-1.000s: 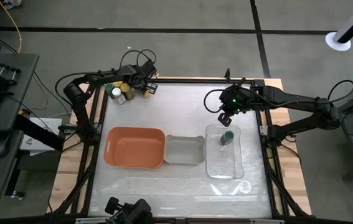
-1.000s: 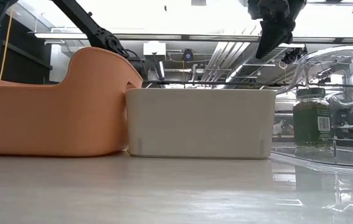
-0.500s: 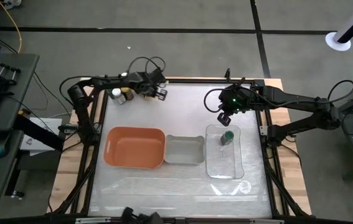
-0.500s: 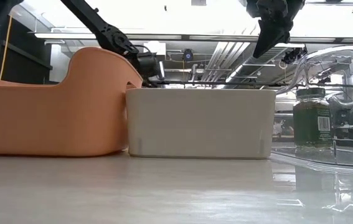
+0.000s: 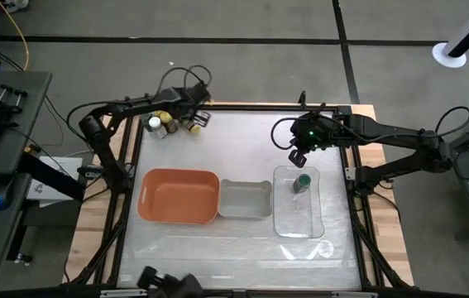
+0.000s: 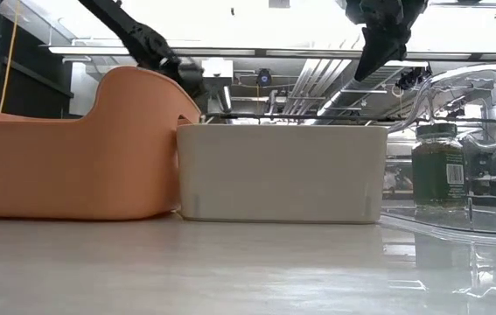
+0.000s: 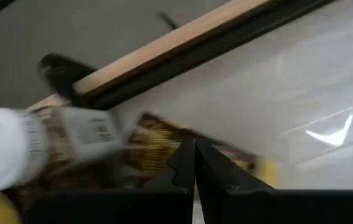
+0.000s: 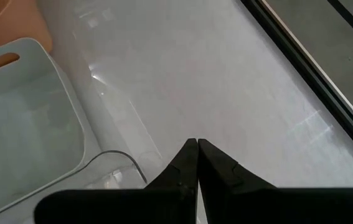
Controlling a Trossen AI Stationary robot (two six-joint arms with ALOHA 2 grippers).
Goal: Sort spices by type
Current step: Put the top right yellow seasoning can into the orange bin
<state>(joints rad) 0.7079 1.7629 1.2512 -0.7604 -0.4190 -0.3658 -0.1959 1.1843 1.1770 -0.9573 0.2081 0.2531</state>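
Several spice jars [image 5: 158, 124] cluster at the table's far left corner. In the left wrist view one white-lidded jar [image 7: 5, 149] stands upright and a jar with yellow contents [image 7: 154, 143] lies on its side. My left gripper [image 5: 194, 114] [image 7: 195, 144] is shut, right at this cluster. A green-lidded jar [image 5: 302, 181] [image 6: 438, 166] stands upright on its base in the clear tray [image 5: 300, 222]. My right gripper [image 5: 299, 156] [image 8: 197, 143] [image 6: 366, 66] is shut and hangs in the air over the clear tray's far end, holding nothing. My left gripper's shut fingertips stand directly in front of the lying jar with yellow contents [image 7: 164, 134], coming in low from the table's left side. Whether they touch it I cannot tell.
An orange tray [image 5: 176, 173], a grey tray [image 5: 245, 183] and the clear tray sit side by side across the table's middle. The table's black frame [image 5: 251, 106] runs right behind the jars. Bare tabletop lies between the jars and the trays.
My left gripper swung out from the jar cluster toward the table's right, then came back toward the far left corner, and now stands at the jars again, still shut. The jars on the cluster's right side look shifted. My right gripper kept still.
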